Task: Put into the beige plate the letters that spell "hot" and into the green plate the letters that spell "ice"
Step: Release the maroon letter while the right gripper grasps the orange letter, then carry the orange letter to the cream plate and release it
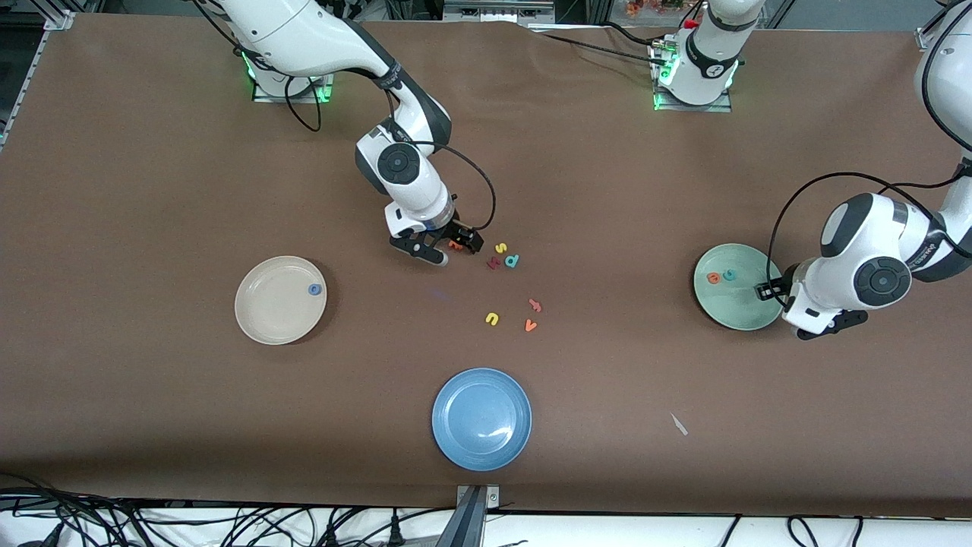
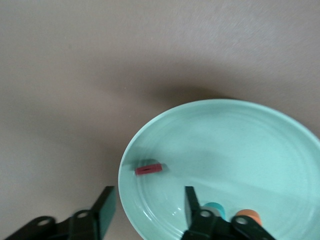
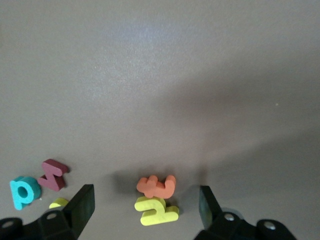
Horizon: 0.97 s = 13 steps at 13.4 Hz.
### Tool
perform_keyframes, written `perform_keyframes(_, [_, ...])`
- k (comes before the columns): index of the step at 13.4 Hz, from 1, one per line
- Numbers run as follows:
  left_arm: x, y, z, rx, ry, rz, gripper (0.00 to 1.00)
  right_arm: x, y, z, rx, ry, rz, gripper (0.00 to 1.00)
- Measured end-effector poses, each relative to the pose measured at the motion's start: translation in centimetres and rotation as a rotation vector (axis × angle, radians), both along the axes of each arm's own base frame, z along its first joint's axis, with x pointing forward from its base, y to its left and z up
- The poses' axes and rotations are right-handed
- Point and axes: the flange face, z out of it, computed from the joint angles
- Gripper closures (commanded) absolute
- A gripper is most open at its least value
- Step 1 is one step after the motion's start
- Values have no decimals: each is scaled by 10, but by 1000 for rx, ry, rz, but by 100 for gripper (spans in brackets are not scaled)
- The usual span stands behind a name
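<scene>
Orange t (image 3: 157, 186): on the worktop, touching the yellow h (image 3: 156, 211), both between the right end effector's spread fingers.
Blue o (image 1: 314, 289): in the beige plate (image 1: 267, 315).
Maroon i (image 2: 148, 169): lies inside the green plate (image 2: 240, 145), near its rim; teal c (image 2: 215, 207) and orange e (image 2: 248, 216) are also in this plate.
Right end effector (image 1: 448, 251): wide, low over the t and h.
Left end effector (image 2: 146, 207): apart, empty, over the green plate's rim.
Blue plate (image 1: 481, 418): nearest the front camera.
</scene>
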Motion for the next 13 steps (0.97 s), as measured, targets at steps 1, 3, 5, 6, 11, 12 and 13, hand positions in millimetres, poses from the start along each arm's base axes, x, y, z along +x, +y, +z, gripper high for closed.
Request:
perform_keyframes(1, [5,-1,9,9,12,-9,0,-1,0,-4,-1,1,2,19])
perform_keyframes(3, [23,-7,47,14,49,-39,0,-1,0,-7,-5,1,2,30])
perform_keyframes(5, [42,-11,95,-2,72,-59,0,0,-2,-7,-8,-1,3,46])
perform_keyframes(6, [48,-9,118,-8,79,-73,0,0,-2,-7,-10,-3,6,48])
perform_keyframes(11, [64,-14,191,-30,86,-171,0,2,-3,-5,-7,-15,7,80])
perform_keyframes(12, [67,-18,202,-38,76,-197,0,3,-3,-5,-8,-15,7,81])
perform_keyframes(13, [71,-21,213,-50,65,-234,0,3,-3,-5,-8,-15,8,81])
